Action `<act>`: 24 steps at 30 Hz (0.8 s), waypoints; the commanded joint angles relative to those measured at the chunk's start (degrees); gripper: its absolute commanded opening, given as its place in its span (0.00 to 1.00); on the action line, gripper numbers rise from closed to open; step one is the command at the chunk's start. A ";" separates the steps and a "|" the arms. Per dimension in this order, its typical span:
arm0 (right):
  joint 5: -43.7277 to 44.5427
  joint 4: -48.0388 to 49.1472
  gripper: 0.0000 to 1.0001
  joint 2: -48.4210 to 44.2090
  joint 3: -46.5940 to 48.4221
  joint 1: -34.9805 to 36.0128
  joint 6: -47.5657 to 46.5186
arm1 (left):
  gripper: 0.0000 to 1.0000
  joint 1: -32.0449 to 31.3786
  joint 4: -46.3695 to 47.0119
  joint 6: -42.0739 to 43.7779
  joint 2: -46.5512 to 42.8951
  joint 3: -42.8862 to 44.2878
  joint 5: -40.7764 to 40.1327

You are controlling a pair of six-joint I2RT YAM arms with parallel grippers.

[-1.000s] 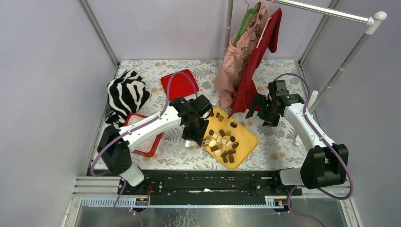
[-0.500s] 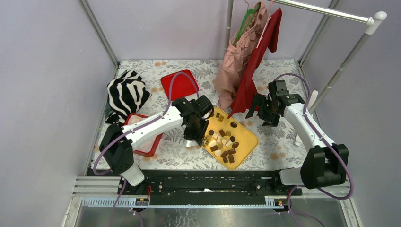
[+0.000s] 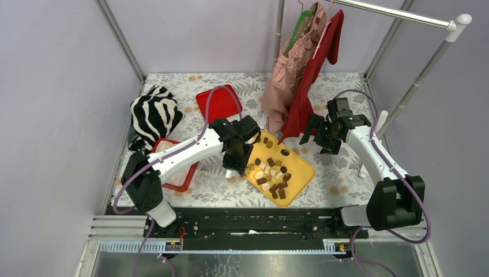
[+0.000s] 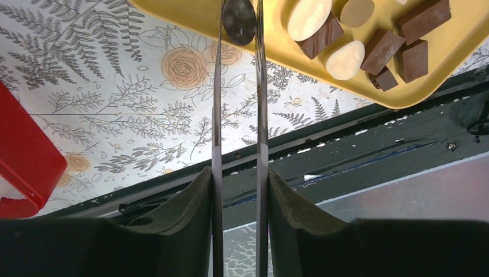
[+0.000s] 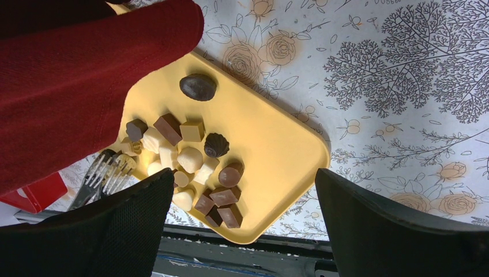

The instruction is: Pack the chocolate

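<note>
Seen from above, the chocolate (image 3: pixel 272 173), small bite-sized pieces in dark brown, tan and cream-white, lies scattered on a flat yellow plastic tray (image 3: pixel 298 163) at mid-table. The red square box (image 3: pixel 183 180) sits to its left, partly under my left arm. My left pincer (image 3: pixel 235 167) hangs at the tray's left rim, and my right pincer (image 3: pixel 319 135) hovers off its far right corner, beside a hanging red garment (image 3: pixel 314 69). At my left wrist, the left pincer (image 4: pixel 239 173) is pressed onto a pair of thin metal tongs (image 4: pixel 217 115). Their blades flank one round dark piece (image 4: pixel 239 22) at the edge of the tray (image 4: pixel 403 95) and appear to pinch it. I judge each piece light, rigid and smooth, apt to slip or scuff, so the hold belongs across its sides with a gentle squeeze. At my right wrist, the right pincer (image 5: pixel 243 176) stands spread wide, holding and touching nothing. It is to one side of the pieces (image 5: pixel 190 158) clustered toward one end of the tray (image 5: pixel 271 144).
</note>
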 commanded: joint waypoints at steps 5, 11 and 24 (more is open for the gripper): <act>-1.27 0.46 1.00 -0.47 2.61 -0.19 -1.16 | 0.00 3.87 -1.74 -0.99 -3.60 4.61 -3.09; -1.38 0.43 1.00 -0.71 2.35 -0.24 -1.22 | 0.00 15.14 -3.41 -4.63 -9.75 3.37 -4.96; -3.42 1.28 1.00 0.01 3.11 -0.21 -0.92 | 0.00 32.22 -18.96 -19.98 -18.08 4.89 -24.28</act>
